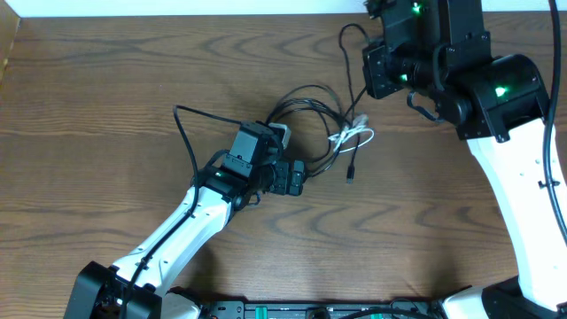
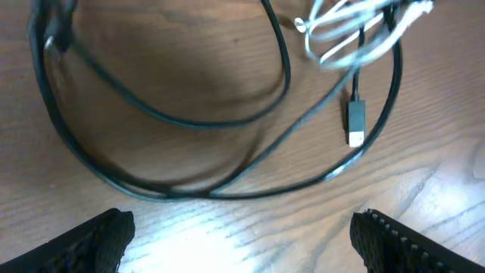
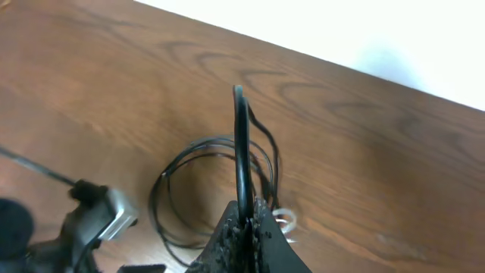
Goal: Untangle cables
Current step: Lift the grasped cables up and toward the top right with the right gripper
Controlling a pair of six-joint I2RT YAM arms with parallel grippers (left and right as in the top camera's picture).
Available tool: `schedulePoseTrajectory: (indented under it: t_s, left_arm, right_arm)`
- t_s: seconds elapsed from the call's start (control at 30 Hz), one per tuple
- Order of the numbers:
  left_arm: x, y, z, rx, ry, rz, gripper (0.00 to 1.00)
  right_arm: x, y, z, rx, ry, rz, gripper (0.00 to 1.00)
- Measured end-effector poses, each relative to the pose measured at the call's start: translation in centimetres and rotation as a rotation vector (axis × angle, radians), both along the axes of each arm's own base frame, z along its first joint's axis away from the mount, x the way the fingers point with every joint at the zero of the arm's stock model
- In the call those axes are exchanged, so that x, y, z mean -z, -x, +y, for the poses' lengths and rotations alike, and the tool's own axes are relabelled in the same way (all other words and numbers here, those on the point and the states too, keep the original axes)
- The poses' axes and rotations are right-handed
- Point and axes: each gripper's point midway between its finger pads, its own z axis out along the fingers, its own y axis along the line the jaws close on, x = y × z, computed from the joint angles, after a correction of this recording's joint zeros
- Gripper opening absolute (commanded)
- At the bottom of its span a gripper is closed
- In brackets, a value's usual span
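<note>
The left arm reaches in from the near-left corner of the wooden table (image 1: 97,80), stretched out low and slanting toward the middle, its white forearm ending in a black wrist block. The left gripper (image 1: 291,177) points at the tangle from just short of it. In the left wrist view its two ridged fingers (image 2: 95,243) sit at the bottom corners of the frame, spread wide with nothing but bare wood between them.

Just ahead of those fingers lie the black cables (image 2: 204,123), in overlapping loops flat on the table near its centre. One strand sweeps round in a wide arc closest to the left gripper, and another curves inside it. A black plug with a metal tip (image 2: 355,125) lies on the wood inside the right end of the outer arc. Beside it, at the right edge of the tangle, is the white cable (image 1: 353,136), bunched in a few small loops that cross the black strands.

The right arm comes up the right side of the table and bends inward, holding its wrist high above the far-right part of the tangle. The right gripper (image 3: 246,227) has its fingers pressed together on a single black strand (image 3: 241,144), which bends over in a slack loop from the pinch. The rest of the loops lie on the table below.
</note>
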Motion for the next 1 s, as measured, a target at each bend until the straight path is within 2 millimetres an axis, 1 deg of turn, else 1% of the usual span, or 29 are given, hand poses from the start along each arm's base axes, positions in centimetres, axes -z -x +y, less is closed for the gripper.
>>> schedulePoseTrajectory:
  t_s: [0.07,0.17,0.23,0.3,0.4,0.57,0.67,0.77,0.8,0.87,0.93,1.0]
  left_arm:
    - [-0.5,-0.6,-0.3,0.001,0.017,-0.034,0.99]
    - [-1.5,-1.6,-0.8,0.0,0.044,-0.087,1.0]
    - [-1.8,-2.0,-1.0,-0.001,0.055,-0.108,1.0]
    - [-1.9,-2.1,-1.0,-0.002,0.056,-0.109,1.0]
    - [-1.6,-1.8,-0.9,-0.002,0.048,-0.093,1.0]
    - [-1.2,-1.4,-0.7,-0.003,0.039,-0.071,1.0]
    - [-1.2,-1.4,-0.7,-0.003,0.039,-0.071,1.0]
    - [-1.2,-1.4,-0.7,-0.003,0.039,-0.072,1.0]
    - [-1.2,-1.4,-0.7,-0.003,0.039,-0.072,1.0]
    - [-1.2,-1.4,-0.7,-0.003,0.04,-0.072,0.98]
    - [-1.3,-1.4,-0.7,-0.003,0.041,-0.074,0.98]
    - [-1.5,-1.6,-0.8,-0.004,0.046,-0.085,0.98]
  right_arm:
    - [-0.4,-0.4,-0.1,0.018,-0.004,-0.021,0.01]
    - [-1.9,-1.1,-0.1,0.037,-0.034,-0.082,0.01]
    - [-3.6,-1.4,-0.4,0.069,-0.066,-0.136,0.01]
    - [-5.5,-1.6,-1.0,0.12,-0.101,-0.197,0.01]
    - [-8.7,-1.3,-3.1,0.229,-0.149,-0.292,0.01]
    - [-14.2,-0.3,-8.1,0.412,-0.218,-0.465,0.01]
    - [-16.7,0.5,-10.7,0.484,-0.248,-0.546,0.01]
    - [-18.9,1.5,-12.3,0.515,-0.286,-0.614,0.01]
    - [-19.4,1.7,-12.5,0.514,-0.303,-0.629,0.01]
    - [-20.4,2.2,-12.2,0.481,-0.34,-0.65,0.01]
    - [-21.0,2.4,-11.0,0.41,-0.378,-0.654,0.01]
    - [-21.2,2.6,-9.4,0.319,-0.411,-0.644,0.01]
